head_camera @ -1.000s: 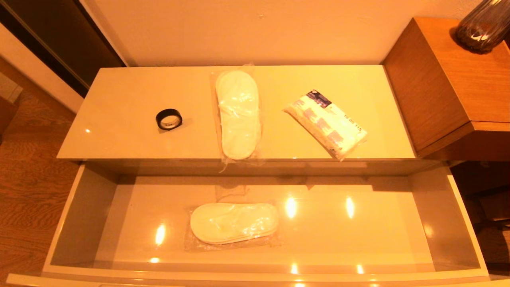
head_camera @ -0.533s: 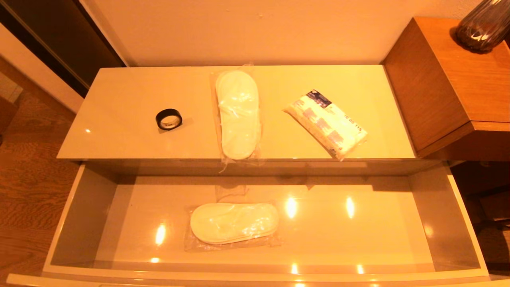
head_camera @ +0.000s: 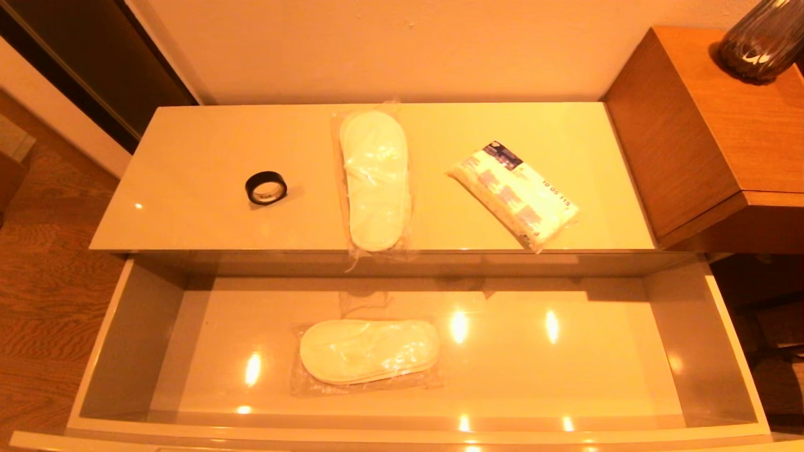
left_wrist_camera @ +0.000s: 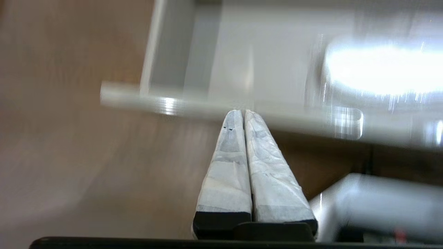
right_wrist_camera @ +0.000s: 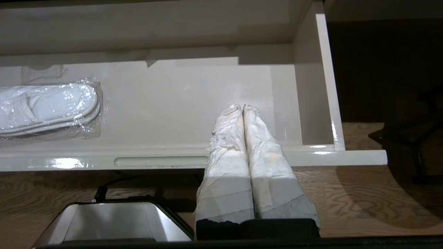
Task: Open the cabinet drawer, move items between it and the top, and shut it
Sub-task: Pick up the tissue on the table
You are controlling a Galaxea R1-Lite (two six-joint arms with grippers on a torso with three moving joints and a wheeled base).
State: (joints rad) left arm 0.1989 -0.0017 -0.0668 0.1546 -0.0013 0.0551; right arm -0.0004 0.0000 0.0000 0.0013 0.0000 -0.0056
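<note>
Head view shows the cabinet drawer (head_camera: 735, 351) pulled all the way out, with 1 bagged pair of slippers (head_camera: 369, 351) lying flat on its floor, a bit left of centre; up on the top (head_camera: 188, 150) sit the tape ring (head_camera: 266, 187), a 2nd bagged pair of slippers (head_camera: 375, 181) and the white packet (head_camera: 515, 196), all well apart from each other. Neither arm shows up in that view at all.

Left gripper (left_wrist_camera: 242, 111) is clenched on nothing, hanging low in front of the drawer's left front corner; its picture is smeared, so I'd guess the arm is swinging. Right gripper (right_wrist_camera: 241, 106) is also pinched shut and empty, sitting just in front of the drawer front toward the right end, pointing into the empty right part of the drawer.

What worries me from here:

- both claws are low and close to that drawer front; if 1 comes up without backing off 1st it could clip the lip and shove the drawer partly in;
- the slippers on top hang their bag edge just past the front edge of the top; a sloppy grab could drag them off and drop them into the drawer, maybe onto the other pair;
- those bags look slick and flat, so a pinch could catch only film and slip;
- the ring is small, and could skid on that glossy surface if nudged.
</note>
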